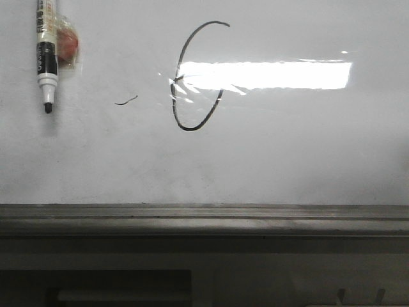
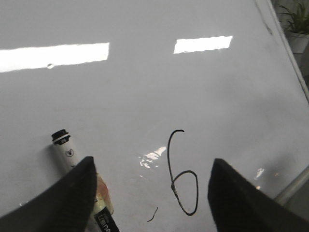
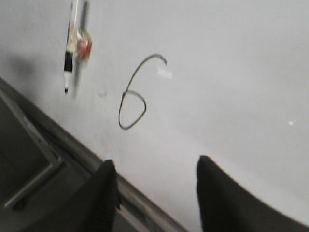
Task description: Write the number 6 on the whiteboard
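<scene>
The whiteboard (image 1: pixel 287 153) fills the upper part of the front view. The number 6 (image 1: pixel 179 61) is drawn in thin black line near its middle; a bright glare (image 1: pixel 268 75) washes out part of the loop. A black-and-white marker (image 1: pixel 46 45), uncapped with the tip down, lies on the board at the upper left. Neither gripper shows in the front view. My left gripper (image 2: pixel 153 160) is open and empty above the board, with the 6 (image 2: pixel 170 162) between its fingers and the marker (image 2: pixel 67 152) beside one. My right gripper (image 3: pixel 155 159) is open and empty over the board's lower edge, apart from the 6 (image 3: pixel 131 77).
A short black squiggle (image 1: pixel 126 100) lies between the marker and the 6. An orange-red piece (image 1: pixel 68 43) sits against the marker. A grey metal ledge (image 1: pixel 204 217) runs along the board's lower edge and shows in the right wrist view (image 3: pixel 91 159). A potted plant (image 2: pixel 295 19) stands beyond the board.
</scene>
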Robot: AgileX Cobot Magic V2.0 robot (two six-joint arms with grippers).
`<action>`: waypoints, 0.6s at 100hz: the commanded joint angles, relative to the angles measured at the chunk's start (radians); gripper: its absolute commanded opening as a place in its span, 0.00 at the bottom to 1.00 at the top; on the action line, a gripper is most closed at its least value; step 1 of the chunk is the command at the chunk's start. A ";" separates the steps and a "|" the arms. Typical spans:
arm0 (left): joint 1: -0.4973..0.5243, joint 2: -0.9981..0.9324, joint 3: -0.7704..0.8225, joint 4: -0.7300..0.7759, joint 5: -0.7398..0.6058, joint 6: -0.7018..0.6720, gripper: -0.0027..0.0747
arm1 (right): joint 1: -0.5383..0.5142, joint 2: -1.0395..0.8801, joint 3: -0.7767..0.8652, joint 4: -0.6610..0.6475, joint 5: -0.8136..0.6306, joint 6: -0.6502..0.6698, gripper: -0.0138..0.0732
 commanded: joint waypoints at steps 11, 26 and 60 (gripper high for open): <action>0.000 -0.092 -0.024 0.077 0.093 -0.005 0.03 | -0.006 -0.142 0.059 0.040 -0.201 -0.013 0.08; 0.000 -0.186 0.027 0.079 0.073 -0.005 0.01 | -0.006 -0.306 0.193 0.038 -0.285 -0.015 0.08; 0.000 -0.504 0.242 0.032 -0.039 -0.005 0.01 | -0.006 -0.597 0.419 0.023 -0.340 -0.015 0.08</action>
